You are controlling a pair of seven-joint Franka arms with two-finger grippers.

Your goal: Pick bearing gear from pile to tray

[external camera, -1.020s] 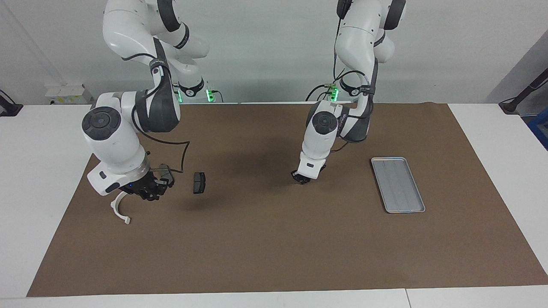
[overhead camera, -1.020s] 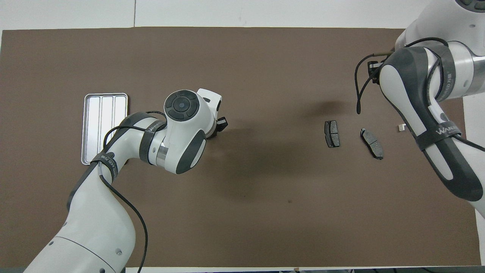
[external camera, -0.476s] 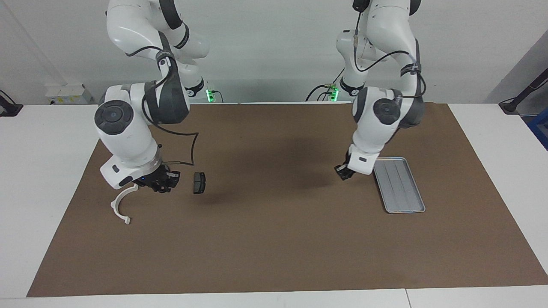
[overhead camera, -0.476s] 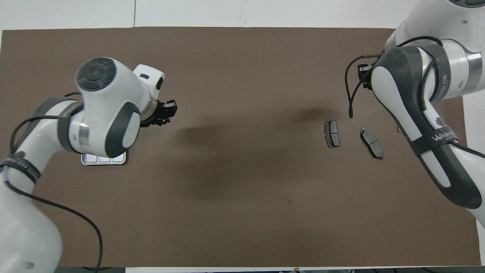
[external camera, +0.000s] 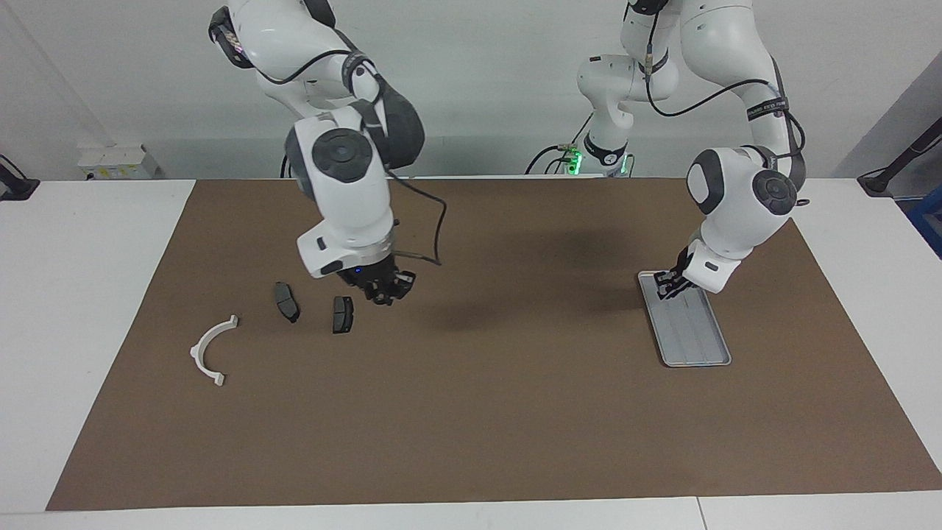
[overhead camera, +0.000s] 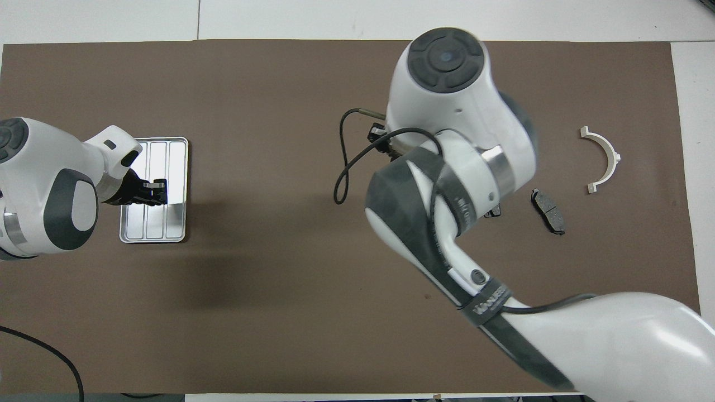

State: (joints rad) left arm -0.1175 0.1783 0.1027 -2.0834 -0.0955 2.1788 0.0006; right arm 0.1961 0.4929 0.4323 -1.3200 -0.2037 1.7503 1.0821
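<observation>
We're seeing a flat silver-grey metal tray [external camera: 692,335] w/ dull sheen, matt brown paper-like mat [external camera: 486,412], smooth white plastic half-ring bracket [external camera: 207,350], matt dark grey brake pads [external camera: 285,302].

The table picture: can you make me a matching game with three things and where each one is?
Things:
1. white half-ring
2. left claw
3. right claw

Places:
A. over the tray
B. above the mat beside the brake pads
C. lying on the mat at the right arm's end

Pairs: 1-C, 2-A, 3-B
</observation>
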